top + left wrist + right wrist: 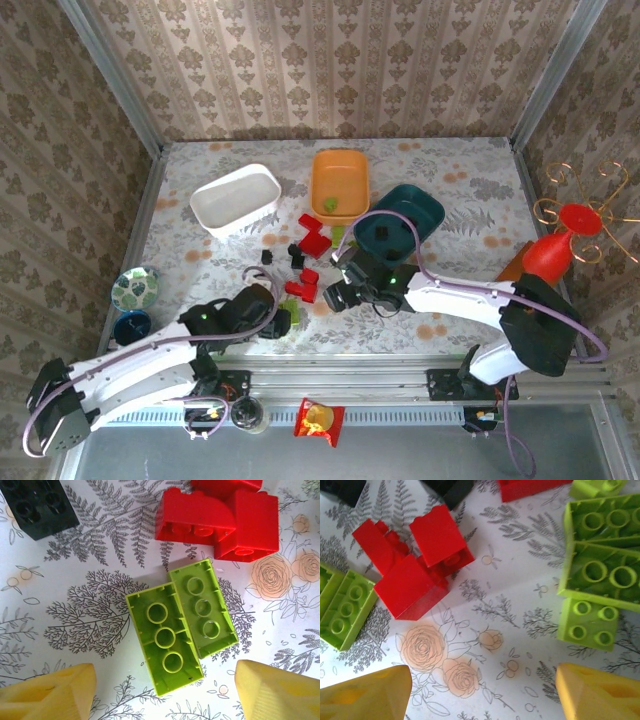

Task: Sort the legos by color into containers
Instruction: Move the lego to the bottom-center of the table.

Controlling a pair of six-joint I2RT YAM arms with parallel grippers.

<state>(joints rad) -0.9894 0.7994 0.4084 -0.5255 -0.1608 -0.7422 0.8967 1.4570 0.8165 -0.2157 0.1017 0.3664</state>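
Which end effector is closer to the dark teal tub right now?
Right. The right end effector hovers just in front of the dark teal tub; the left end effector is farther away, further to the left.

Two white-shelled arms point(140, 360), bulky black joint housings point(540, 330), lilac cables point(440, 285) trailing along each, yellow wedge-shaped pincer fingers point(47, 692)
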